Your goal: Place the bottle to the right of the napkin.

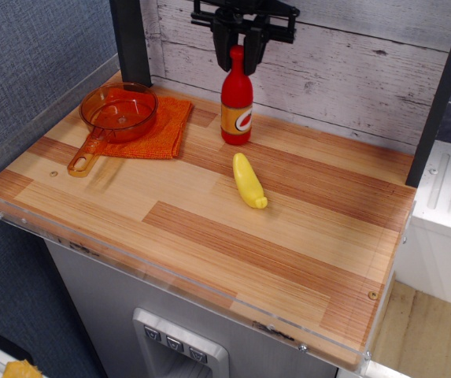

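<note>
One high front camera looks down over the wooden table (pixel 209 213) toward the plank wall (pixel 351 63)

The small red plastic toy sauce bottle (pixel 237 104), with a red cap and an orange-yellow label bearing a red oval, stands upright near the tabletop's back edge, about midway along it. The bright orange square woven napkin (pixel 166 126) lies flat in the back left corner, partly covered, apart from the bottle's left side.
</note>
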You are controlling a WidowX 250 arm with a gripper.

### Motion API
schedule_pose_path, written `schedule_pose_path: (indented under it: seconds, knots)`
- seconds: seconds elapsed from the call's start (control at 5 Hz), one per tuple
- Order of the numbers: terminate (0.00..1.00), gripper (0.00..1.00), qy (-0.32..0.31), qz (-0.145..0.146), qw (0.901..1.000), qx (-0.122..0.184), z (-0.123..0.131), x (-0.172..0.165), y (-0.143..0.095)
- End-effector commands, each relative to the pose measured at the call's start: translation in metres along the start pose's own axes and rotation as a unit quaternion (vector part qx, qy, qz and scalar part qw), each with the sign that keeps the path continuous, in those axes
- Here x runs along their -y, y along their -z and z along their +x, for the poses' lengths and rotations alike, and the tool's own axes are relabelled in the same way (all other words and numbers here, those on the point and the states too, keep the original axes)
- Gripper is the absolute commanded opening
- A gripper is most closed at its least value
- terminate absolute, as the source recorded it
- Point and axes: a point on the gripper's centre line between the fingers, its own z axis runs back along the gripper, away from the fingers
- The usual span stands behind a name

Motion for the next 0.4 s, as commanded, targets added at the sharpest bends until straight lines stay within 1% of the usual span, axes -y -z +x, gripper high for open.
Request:
schedule_pose_path:
  seconds: [0.0, 0.2]
  knots:
    - [0.00, 0.00, -0.009, -0.007, 0.9998, 0.019, 0.0006, -0.0067, -0.0207]
    - [0.00, 0.00, -0.012, -0.006, 0.9997, 0.019, -0.0020, -0.0080, -0.0186]
